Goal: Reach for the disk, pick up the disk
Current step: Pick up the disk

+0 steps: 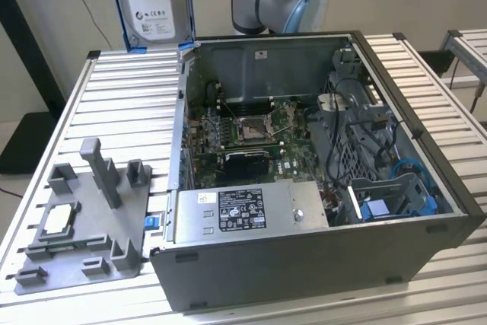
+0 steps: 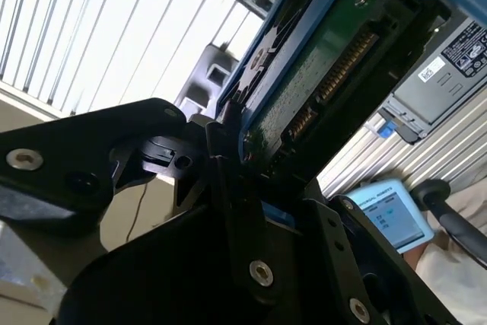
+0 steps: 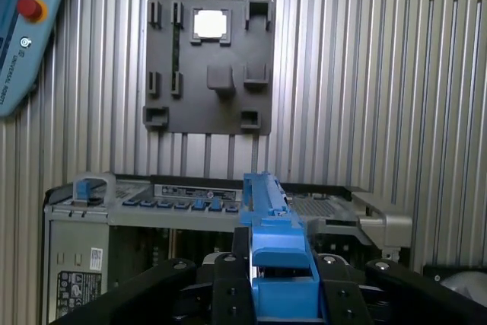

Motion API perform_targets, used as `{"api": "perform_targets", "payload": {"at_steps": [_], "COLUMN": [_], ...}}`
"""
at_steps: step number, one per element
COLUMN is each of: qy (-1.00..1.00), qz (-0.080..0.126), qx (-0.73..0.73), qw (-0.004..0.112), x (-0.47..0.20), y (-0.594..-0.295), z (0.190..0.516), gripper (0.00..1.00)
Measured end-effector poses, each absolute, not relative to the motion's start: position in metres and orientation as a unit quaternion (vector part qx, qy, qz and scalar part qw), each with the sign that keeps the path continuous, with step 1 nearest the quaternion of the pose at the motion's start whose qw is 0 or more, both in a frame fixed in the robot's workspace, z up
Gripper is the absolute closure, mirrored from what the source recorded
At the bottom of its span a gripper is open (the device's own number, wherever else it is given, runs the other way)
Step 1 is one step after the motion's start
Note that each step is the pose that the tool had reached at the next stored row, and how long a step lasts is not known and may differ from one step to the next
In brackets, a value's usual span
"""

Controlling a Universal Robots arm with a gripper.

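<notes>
The disk (image 1: pixel 152 7) stands upright above the table's far edge, at the exterior view's left of the open computer case. Its silver face with a white label is framed by a blue bracket. In the second wrist view its green circuit-board underside (image 2: pixel 335 58) faces the camera, and my gripper (image 2: pixel 236 150) is shut on its lower edge. In the first wrist view the blue bracket (image 3: pixel 274 226) shows edge-on, clamped between the black fingers of my gripper (image 3: pixel 281 268). The disk is held clear of the table and the case.
The open computer case (image 1: pixel 304 264) lies on the slatted aluminium table (image 1: pixel 129 112), its blue drive bay (image 1: pixel 380 207) at the exterior view's right. A grey fixture plate (image 1: pixel 84 218) with a small square chip (image 1: pixel 61 220) lies at the left. A teach pendant (image 3: pixel 23 28) rests nearby.
</notes>
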State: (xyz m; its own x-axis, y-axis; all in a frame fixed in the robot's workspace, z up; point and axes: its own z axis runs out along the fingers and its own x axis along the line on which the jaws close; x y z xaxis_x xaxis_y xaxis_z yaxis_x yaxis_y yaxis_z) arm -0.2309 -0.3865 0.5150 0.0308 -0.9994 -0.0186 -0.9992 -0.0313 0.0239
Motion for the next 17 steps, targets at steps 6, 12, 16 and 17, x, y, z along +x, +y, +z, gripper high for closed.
{"api": "perform_targets", "payload": {"at_steps": [6, 12, 16, 17], "qy": [-0.696, -0.695, -0.695, -0.695], "qz": [-0.015, -0.015, -0.015, -0.015], "qx": [0.718, 0.719, 0.719, 0.719], "qw": [0.002, 0.002, 0.002, 0.002], "x": [-0.213, -0.196, -0.185, -0.183], "y": [-0.387, -0.387, -0.387, -0.387], "z": [0.515, 0.515, 0.515, 0.515], "gripper": [1.00, 1.00, 1.00, 1.00]}}
